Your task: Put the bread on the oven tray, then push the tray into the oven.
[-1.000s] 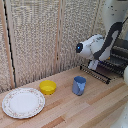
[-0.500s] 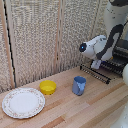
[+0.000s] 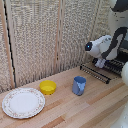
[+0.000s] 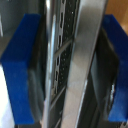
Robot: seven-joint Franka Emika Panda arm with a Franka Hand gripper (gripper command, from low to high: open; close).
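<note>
The oven pan, a dark wire rack, sticks out of the oven at the exterior view's right, above the wooden table. My clamp points forward and slightly down at the pan. In the wrist view its blue-tipped fingers stand on either side of the pan's silver front bar, with the dark pads close against the metal. The clamp is shut on the pan's edge. The bread does not show in either view.
A blue mug stands on the table just in front of the pan. A yellow bowl and a patterned white plate sit further to the exterior view's left. A slatted screen stands behind the table.
The arm and clamp have shifted slightly toward the oven at the exterior view's right. The mug, bowl and plate have not moved.
</note>
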